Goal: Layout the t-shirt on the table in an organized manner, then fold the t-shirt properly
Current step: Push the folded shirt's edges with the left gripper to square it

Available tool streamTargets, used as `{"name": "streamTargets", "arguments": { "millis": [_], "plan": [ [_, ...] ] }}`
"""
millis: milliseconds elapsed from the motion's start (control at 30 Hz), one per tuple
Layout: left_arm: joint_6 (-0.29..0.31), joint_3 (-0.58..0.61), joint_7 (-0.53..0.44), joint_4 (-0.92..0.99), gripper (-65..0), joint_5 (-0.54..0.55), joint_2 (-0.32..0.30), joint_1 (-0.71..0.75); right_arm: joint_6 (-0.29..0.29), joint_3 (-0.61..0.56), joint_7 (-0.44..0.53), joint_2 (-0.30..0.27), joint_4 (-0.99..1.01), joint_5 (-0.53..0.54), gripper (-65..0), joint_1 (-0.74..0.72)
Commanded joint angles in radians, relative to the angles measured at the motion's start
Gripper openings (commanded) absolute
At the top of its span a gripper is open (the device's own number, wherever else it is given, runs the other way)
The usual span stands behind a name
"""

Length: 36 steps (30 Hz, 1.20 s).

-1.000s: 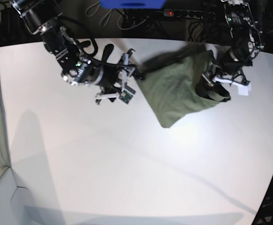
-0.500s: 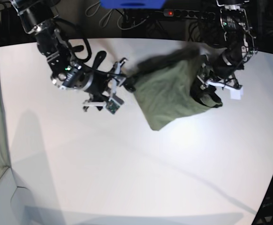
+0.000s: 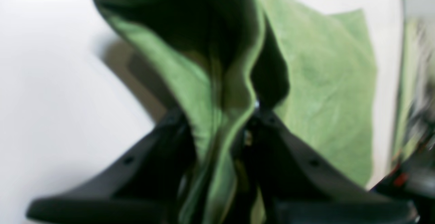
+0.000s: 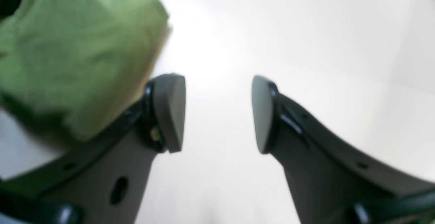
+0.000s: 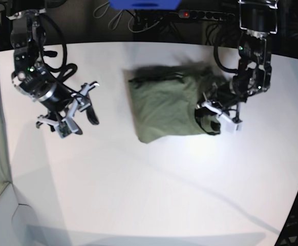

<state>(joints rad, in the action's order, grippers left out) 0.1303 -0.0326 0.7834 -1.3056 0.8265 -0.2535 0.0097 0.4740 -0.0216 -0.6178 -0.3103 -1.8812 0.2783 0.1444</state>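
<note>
In the base view the near half of the white counter lies bare under the lamp glare. Further back, toward the middle, the t-shirt rests on it as an olive-green, roughly folded bundle, its near edge running fairly straight across the view and its far edge rumpled. On that view's left, well apart from the cloth, the right hand hovers over the counter with its fingers spread and nothing between them; the right wrist view shows the two grey pads parted over bare white surface, with the t-shirt off to one side, not touching either pad. On the base view's right, the left hand sits at the shirt's edge, clenched on a bunched fold of fabric. The left wrist view, though blurred, shows the green cloth pinched between the dark fingers and rising from them in a tall ridge, with the rest of the shirt spread flat beyond
</note>
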Motion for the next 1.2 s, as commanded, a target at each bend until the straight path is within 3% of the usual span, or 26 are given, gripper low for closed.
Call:
{"name": "streamTargets", "arguments": {
  "millis": [0, 167, 300, 400, 533, 600, 733, 800, 967, 1167],
  "plan": [
    [-0.045, 0.058, 0.064, 0.011, -64.8, -0.075, -0.028, -0.02, 0.007, 0.021, 0.022, -0.005, -0.025, 0.014, -33.3, 0.004],
    [-0.045, 0.412, 0.064, 0.002, -64.8, -0.075, -0.132, -0.247, 0.007, 0.108, 0.023, -0.003, -0.036, 0.014, -33.3, 0.053],
    [-0.045, 0.646, 0.064, 0.002, -64.8, -0.078, -0.143, -0.44, 0.007, 0.183, 0.026, 0.0, -0.037, 0.014, -33.3, 0.097],
    [-0.045, 0.778, 0.063, 0.002, -64.8, -0.143, -0.105, -0.546, 0.007, 0.226, 0.026, 0.0, -0.037, 0.014, -33.3, 0.12],
    [-0.042, 0.925, 0.063, 0.005, -64.8, -0.344, -0.004, -0.633, 0.007, 0.302, 0.028, 0.001, -0.037, 0.014, -33.3, 0.159],
    [0.01, 0.977, 0.063, 0.014, -64.8, -0.447, 0.049, -0.653, 0.007, 0.341, 0.028, 0.001, -0.037, 0.014, -33.3, 0.177],
    [0.216, 0.997, 0.063, 0.053, -64.8, -0.654, 0.158, -0.655, 0.007, 0.43, 0.028, 0.029, -0.037, 0.014, -33.3, 0.209],
    [0.276, 0.997, 0.061, 0.102, -64.8, -0.76, 0.21, -0.647, 0.007, 0.472, 0.028, 0.03, -0.037, 0.014, -33.3, 0.225],
    [0.345, 1.003, -0.089, 0.209, -64.8, -0.991, 0.286, -0.607, 0.01, 0.559, 0.029, 0.076, -0.053, 0.014, -33.3, 0.257],
    [0.388, 1.005, -0.167, 0.281, -64.8, -1.05, 0.343, -0.59, 0.142, 0.681, 0.022, 0.148, -0.071, 0.014, -33.3, 0.266]
  ]
}}
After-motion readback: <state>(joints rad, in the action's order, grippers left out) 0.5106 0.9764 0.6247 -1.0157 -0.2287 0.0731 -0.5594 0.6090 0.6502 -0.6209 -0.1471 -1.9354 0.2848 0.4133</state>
